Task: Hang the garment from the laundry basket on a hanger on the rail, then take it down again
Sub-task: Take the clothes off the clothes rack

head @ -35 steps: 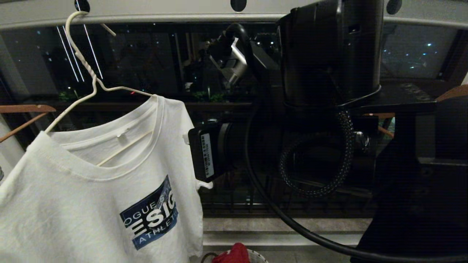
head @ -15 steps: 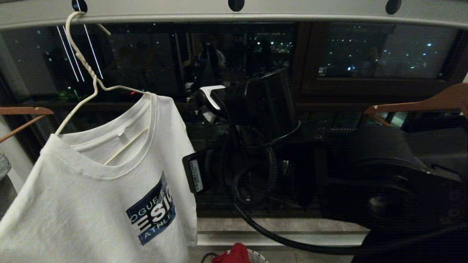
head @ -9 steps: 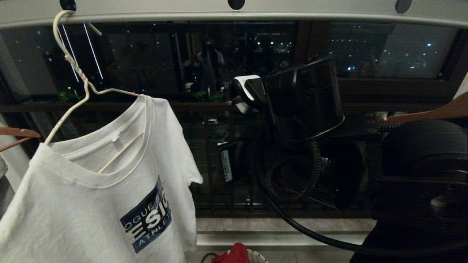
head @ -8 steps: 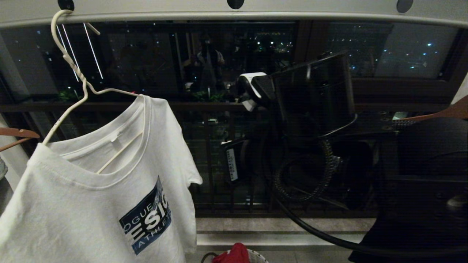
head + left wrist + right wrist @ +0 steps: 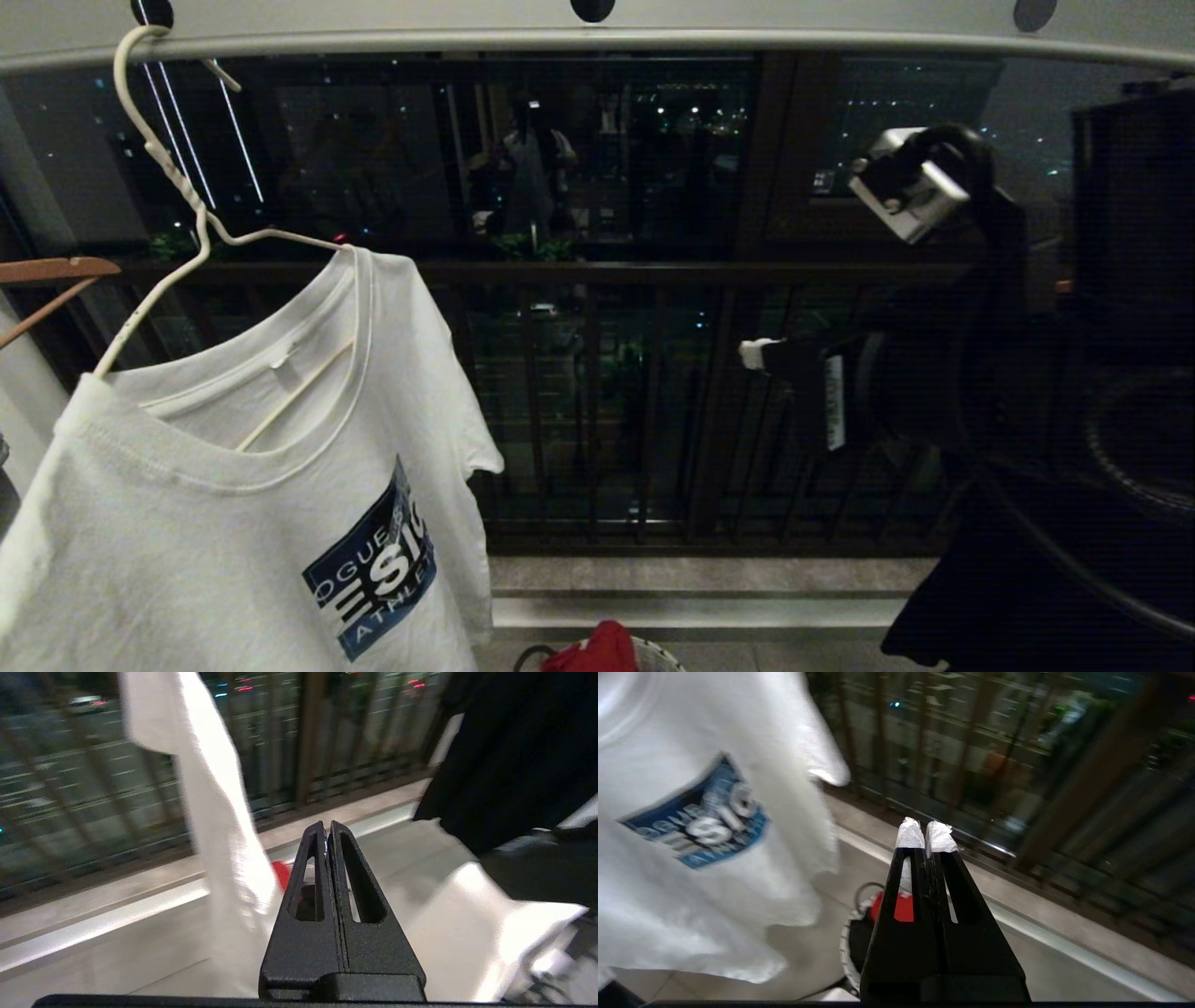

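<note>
Right gripper (image 5: pixel 754 354), fingers pressed together on nothing, is pulling back toward the right of the head frame, leaving the white T-shirt (image 5: pixel 233 523) hanging lower left on the wire hanger (image 5: pixel 168 168) hooked over the grey rail (image 5: pixel 597 39); hanging looks done, take-down pending

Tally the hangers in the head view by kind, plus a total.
White wire hanger, hooked on the rail and carrying the T-shirt: 1
Brown wooden hanger, partly in view at the left edge: 1
Total: 2
</note>
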Controlling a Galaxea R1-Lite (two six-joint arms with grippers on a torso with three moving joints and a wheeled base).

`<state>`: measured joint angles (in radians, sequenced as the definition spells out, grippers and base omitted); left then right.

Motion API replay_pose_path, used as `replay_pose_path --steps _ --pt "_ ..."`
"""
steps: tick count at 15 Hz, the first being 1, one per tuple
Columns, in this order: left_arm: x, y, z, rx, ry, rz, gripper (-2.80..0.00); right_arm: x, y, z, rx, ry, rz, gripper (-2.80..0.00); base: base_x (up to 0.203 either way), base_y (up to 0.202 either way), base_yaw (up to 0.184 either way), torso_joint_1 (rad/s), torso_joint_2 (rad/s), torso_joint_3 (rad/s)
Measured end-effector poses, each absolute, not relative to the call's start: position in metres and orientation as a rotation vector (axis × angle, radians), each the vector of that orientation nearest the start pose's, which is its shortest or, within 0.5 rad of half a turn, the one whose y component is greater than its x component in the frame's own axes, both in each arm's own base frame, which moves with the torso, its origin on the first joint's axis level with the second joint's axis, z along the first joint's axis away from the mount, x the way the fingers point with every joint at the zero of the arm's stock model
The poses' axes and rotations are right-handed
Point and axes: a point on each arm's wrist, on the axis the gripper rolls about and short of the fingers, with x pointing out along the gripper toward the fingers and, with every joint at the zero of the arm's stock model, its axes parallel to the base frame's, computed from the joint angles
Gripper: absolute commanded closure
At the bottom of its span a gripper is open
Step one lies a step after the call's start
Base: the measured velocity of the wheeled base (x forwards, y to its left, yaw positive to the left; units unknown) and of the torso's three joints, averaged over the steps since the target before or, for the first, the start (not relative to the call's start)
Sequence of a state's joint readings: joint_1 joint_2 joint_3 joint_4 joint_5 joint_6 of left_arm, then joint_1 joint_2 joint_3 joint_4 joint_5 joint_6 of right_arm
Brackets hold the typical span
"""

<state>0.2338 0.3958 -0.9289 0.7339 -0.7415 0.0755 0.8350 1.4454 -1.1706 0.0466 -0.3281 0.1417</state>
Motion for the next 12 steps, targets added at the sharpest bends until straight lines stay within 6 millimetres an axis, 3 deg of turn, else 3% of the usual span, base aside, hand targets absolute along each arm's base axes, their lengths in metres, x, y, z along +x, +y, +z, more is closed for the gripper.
replay_pose_path --steps 5,8,12 --pt "-0.081 -0.032 0.245 -0.098 0.134 -0.648 0.00 0.145 0.106 0.291 -0.060 0.244 0.332 0.00 0.000 0.000 0.000 0.000 0.00 0.000" --pt "-0.093 -0.024 0.246 -0.156 0.135 -0.755 0.00 0.129 0.063 0.293 -0.047 0.186 0.159 0.00 0.000 0.000 0.000 0.000 0.00 0.000" --pt "-0.116 -0.013 0.249 -0.261 0.146 -0.856 0.00 0.091 0.023 0.292 -0.014 0.100 -0.110 0.00 0.000 0.000 0.000 0.000 0.00 0.000"
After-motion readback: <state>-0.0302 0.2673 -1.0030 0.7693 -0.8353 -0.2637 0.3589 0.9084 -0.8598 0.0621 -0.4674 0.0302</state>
